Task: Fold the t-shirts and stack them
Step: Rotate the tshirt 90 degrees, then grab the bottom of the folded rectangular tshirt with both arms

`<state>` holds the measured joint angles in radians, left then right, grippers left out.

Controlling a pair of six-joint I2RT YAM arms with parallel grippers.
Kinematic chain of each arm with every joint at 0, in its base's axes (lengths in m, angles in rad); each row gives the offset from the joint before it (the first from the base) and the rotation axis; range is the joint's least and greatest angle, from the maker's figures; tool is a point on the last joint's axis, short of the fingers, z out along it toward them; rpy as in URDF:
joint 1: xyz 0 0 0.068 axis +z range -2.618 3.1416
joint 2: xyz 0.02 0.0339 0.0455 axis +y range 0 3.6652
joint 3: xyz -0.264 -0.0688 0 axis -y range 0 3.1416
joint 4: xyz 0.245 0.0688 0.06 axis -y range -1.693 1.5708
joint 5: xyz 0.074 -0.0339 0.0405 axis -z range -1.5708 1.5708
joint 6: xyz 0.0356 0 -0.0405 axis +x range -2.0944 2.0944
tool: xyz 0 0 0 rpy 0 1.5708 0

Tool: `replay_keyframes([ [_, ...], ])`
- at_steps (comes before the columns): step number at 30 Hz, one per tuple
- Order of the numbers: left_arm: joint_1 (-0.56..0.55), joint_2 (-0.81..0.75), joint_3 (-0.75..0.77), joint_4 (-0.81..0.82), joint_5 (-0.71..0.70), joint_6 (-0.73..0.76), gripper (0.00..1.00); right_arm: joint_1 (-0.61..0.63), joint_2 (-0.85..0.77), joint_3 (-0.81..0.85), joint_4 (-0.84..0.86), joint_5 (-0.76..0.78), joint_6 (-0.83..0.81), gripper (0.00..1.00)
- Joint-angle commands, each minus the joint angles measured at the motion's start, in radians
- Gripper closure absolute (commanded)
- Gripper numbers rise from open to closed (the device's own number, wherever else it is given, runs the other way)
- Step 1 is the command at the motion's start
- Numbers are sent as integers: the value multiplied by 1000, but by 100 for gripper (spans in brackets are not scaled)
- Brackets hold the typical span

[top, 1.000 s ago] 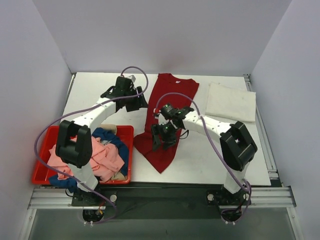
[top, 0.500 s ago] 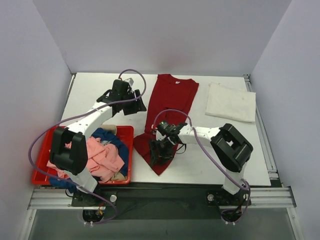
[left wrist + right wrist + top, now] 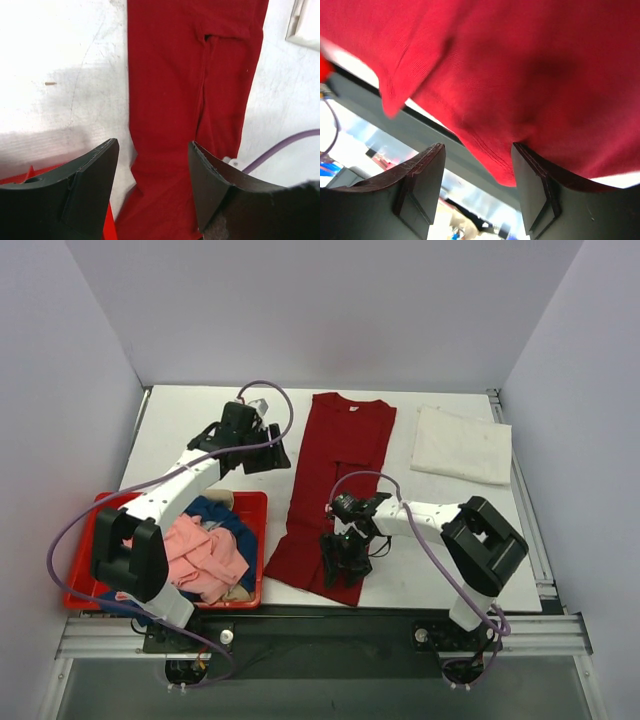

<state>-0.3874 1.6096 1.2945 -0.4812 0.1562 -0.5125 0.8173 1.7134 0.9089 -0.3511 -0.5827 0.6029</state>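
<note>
Since the earlier frame the right gripper (image 3: 343,558) has been carried toward 6 o'clock, from the middle of the dark red t-shirt (image 3: 340,455) down to its hem. The shirt's lower half, bunched before, has been drawn out long and straight.

The dark red t-shirt is laid flat at the middle of the bench (image 3: 190,420). Its collar and small white tag (image 3: 352,408) are at 12 o'clock and its hem is at the near edge at 6 o'clock. A lengthwise crease is noted down its middle.

Right jaws: partly apart and set at the hem, with red cloth lying across the gap and touching one inner face. No clamp on the cloth is seen.

Left gripper (image 3: 262,448): held over bare bench just at 9 o'clock of the shirt's upper half. Its jaws are well apart and nothing is held between them.

A white t-shirt (image 3: 462,444), folded, is recorded at 3 o'clock of the red one, apart from it.

At 8 o'clock, at the near left corner, a red bin (image 3: 85,585) is noted. A pink t-shirt (image 3: 205,555) is heaped in it over a blue t-shirt (image 3: 215,510).
</note>
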Motion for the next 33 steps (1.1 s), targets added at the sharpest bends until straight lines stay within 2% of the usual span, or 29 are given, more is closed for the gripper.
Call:
replay_keyframes([
  [1,-21,-69,-15,-59,-10,38,32,-12,-24,-24,-232,139,-35,43],
  [8,-149,-125,-57,-145,-70,65,32,-75,-74,8,-354,181,-91,43],
  [15,-310,-180,-181,-224,-73,-30,32,-110,-178,79,-449,213,-129,43],
  [19,-361,-244,-248,-276,-136,-66,32,-133,-261,19,-485,218,-107,43],
  [26,-377,-264,-300,-287,-78,-44,32,-135,-330,-154,-393,152,-26,52],
  [33,-380,-243,-343,-301,0,-35,33,-118,-342,-241,-256,90,69,54],
])
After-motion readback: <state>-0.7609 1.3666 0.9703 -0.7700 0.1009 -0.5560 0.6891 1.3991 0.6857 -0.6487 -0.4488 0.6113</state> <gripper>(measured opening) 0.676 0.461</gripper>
